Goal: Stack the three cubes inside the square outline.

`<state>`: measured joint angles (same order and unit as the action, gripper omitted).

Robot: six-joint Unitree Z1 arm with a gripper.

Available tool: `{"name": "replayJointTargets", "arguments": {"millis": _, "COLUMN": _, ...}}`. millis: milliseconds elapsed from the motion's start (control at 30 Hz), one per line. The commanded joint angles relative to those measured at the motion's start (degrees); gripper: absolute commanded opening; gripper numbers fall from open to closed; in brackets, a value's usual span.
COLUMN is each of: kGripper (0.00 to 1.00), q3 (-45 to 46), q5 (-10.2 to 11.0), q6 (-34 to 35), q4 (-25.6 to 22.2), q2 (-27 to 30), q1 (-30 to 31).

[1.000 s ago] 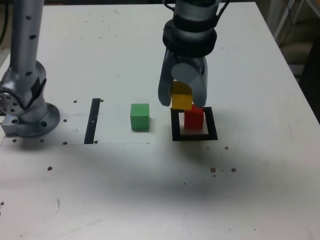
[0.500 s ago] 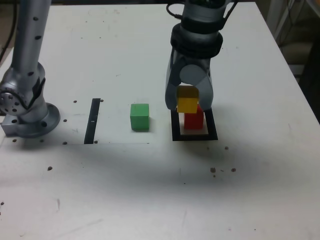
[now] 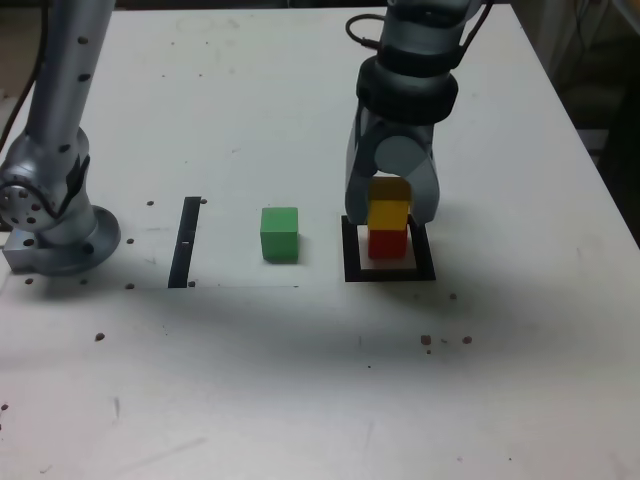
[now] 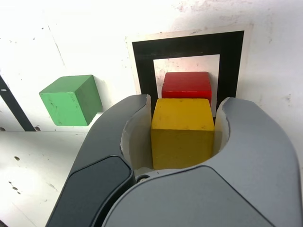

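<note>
Pincer [image 3: 391,205] shifted rightward in exterior view; red cube [image 3: 387,244] partly hidden

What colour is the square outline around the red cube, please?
The outline is black, clearest in the wrist view.

Block [image 3: 388,214] apparently above another [image 3: 387,245]

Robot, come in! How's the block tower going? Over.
End effector shut on yellow block. Red block inside black square. Green block outside, to place. Nothing seen in the way.
</note>
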<state>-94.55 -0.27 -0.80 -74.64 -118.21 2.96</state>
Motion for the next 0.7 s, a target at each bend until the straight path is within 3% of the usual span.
{"name": "replayJointTargets", "arguments": {"millis": 0, "kGripper": 0.63, "q3": -0.03, "q5": -0.11, "q6": -0.37, "q4": 0.67, "q2": -0.39, "q1": -0.16}}
{"name": "replayJointTargets", "arguments": {"millis": 100, "kGripper": 0.9, "q3": 0.26, "q5": -0.14, "q6": -0.67, "q4": 1.29, "q2": -0.44, "q1": -0.19}}
{"name": "replayJointTargets", "arguments": {"millis": 167, "kGripper": 0.99, "q3": 0.45, "q5": -0.15, "q6": -0.7, "q4": 1.46, "q2": -0.39, "q1": -0.21}}
{"name": "replayJointTargets", "arguments": {"millis": 467, "kGripper": 1.0, "q3": 2.3, "q5": 0.35, "q6": -0.7, "q4": 2.93, "q2": 1.53, "q1": -0.27}}
{"name": "replayJointTargets", "arguments": {"millis": 667, "kGripper": 1.0, "q3": 4.18, "q5": 2.57, "q6": -0.68, "q4": 4.28, "q2": 5.41, "q1": -0.31}}
